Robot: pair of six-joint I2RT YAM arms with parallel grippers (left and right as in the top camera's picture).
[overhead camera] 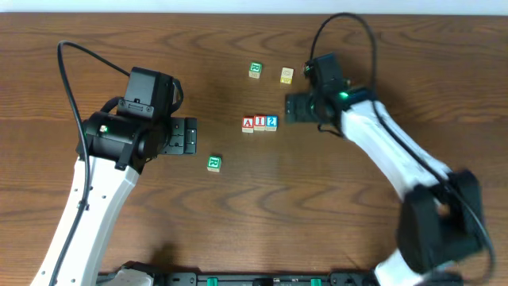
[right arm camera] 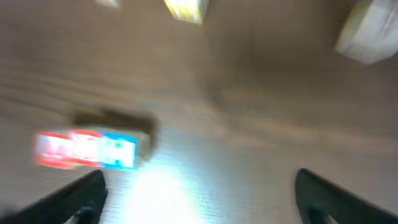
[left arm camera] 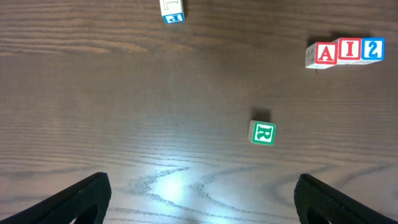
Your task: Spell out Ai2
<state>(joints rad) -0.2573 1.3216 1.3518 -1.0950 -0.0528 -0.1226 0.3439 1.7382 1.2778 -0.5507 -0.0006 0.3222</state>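
Note:
Three letter blocks stand in a touching row mid-table: red A [overhead camera: 248, 123], red I [overhead camera: 259, 122] and blue 2 [overhead camera: 271, 121]. The row also shows in the left wrist view [left arm camera: 346, 51] and, blurred, in the right wrist view [right arm camera: 86, 150]. My right gripper [overhead camera: 292, 108] is open and empty just right of the blue 2 block, its fingers apart [right arm camera: 199, 196]. My left gripper [overhead camera: 190, 135] is open and empty, well left of the row, its fingers spread [left arm camera: 202, 196].
A green R block [overhead camera: 213, 163] lies below and left of the row, ahead of my left gripper [left arm camera: 262, 133]. Another green block [overhead camera: 255, 70] and a yellow block [overhead camera: 286, 75] lie above the row. A blue-lettered block [left arm camera: 172, 10] shows at the top of the left wrist view.

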